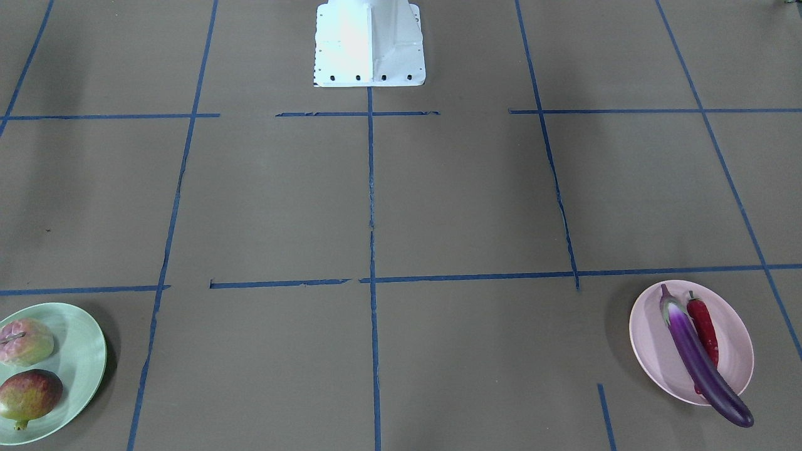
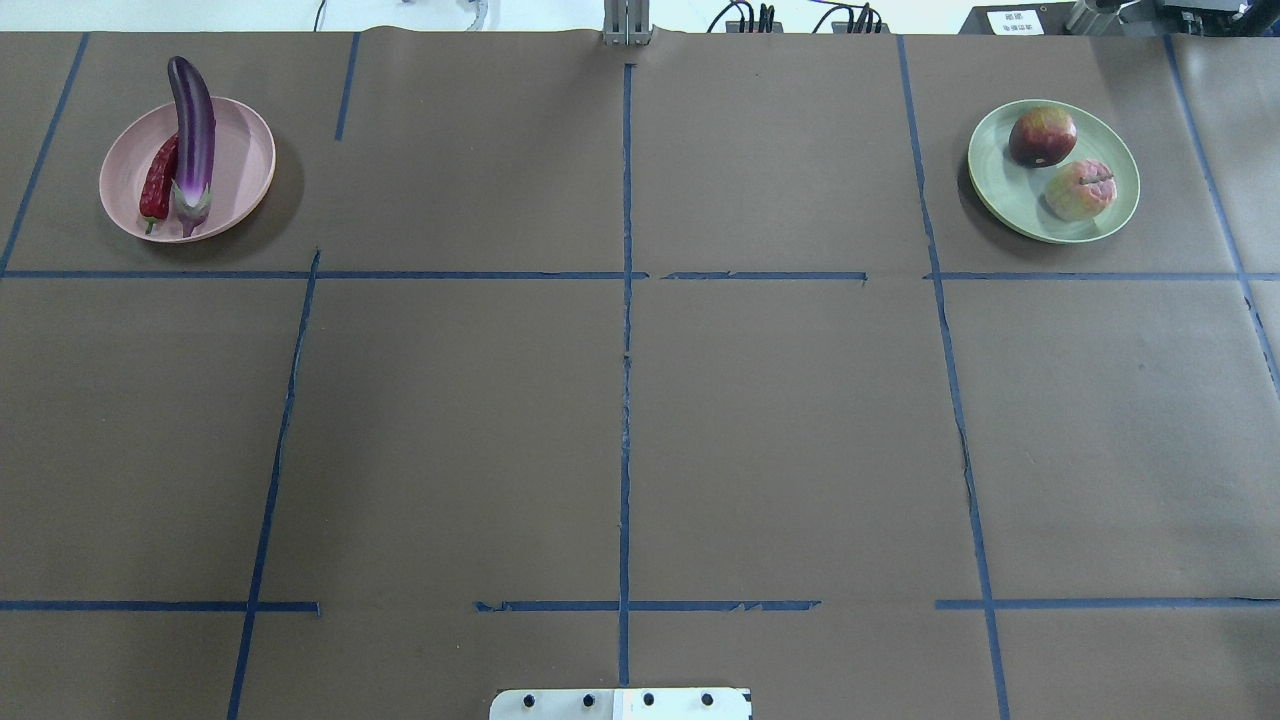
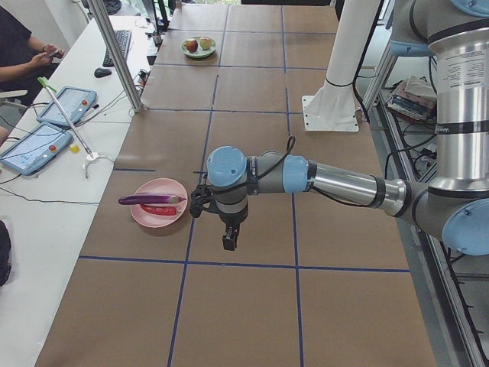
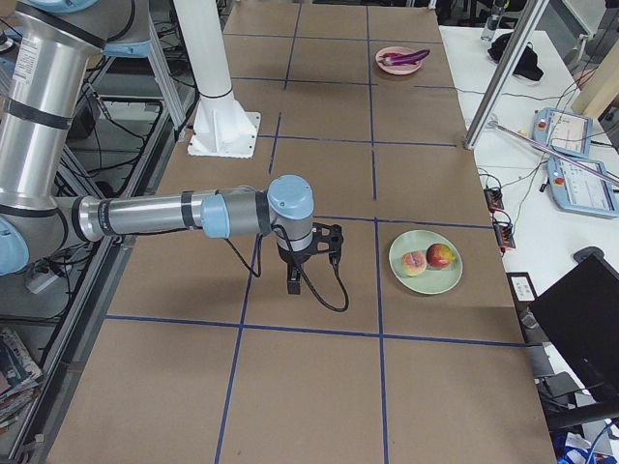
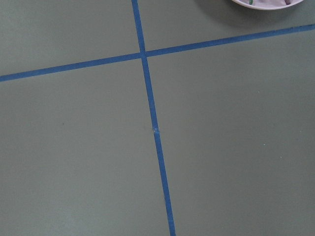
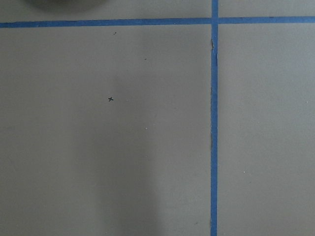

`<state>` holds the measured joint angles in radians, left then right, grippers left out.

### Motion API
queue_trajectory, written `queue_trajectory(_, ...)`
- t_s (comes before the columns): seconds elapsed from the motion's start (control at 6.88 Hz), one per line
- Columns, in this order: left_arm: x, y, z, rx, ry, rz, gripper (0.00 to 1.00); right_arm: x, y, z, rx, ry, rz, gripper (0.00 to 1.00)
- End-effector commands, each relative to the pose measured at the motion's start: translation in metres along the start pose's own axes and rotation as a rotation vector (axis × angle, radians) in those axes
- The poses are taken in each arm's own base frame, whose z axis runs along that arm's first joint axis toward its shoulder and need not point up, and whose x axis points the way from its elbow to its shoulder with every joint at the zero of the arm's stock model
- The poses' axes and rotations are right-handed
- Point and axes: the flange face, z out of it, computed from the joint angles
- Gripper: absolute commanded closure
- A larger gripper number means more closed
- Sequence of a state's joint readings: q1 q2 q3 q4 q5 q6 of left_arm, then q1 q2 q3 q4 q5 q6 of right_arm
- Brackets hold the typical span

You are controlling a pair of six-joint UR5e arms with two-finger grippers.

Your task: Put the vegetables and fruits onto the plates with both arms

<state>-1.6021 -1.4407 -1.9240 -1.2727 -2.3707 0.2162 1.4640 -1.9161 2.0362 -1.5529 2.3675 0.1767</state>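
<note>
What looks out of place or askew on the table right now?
Only the eggplant: it is longer than the pink plate, so its rounded end hangs out past the rim. The chili pepper beside it, and the peach and pomegranate on the green plate, lie fully inside.

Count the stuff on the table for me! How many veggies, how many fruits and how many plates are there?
Vegetables: 2, the purple eggplant and the red chili.
Fruits: 2, the pink-green fruit and the red-yellow fruit.
Plates: 2, the pink plate and the green plate.
Total: 6.
</note>
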Motion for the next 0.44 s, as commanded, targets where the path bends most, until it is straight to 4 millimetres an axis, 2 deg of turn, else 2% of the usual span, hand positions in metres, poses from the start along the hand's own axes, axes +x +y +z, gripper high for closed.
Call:
queue_trajectory(0.0, -0.006, 0.005, 0.007, -0.027, 0.005, -0.031, 0.0, 0.003, 0.0, -0.004, 0.012, -0.002, 0.01, 0.0)
queue_trajectory(0.15, -0.012, 0.01, 0.013, -0.04, 0.008, -0.043, 0.0, 0.008, 0.001, -0.007, 0.02, -0.002, 0.016, 0.0)
queue_trajectory(0.29, -0.026, 0.017, 0.028, -0.061, 0.014, -0.062, 0.0, 0.012, 0.001, -0.005, 0.016, -0.001, 0.025, 0.0)
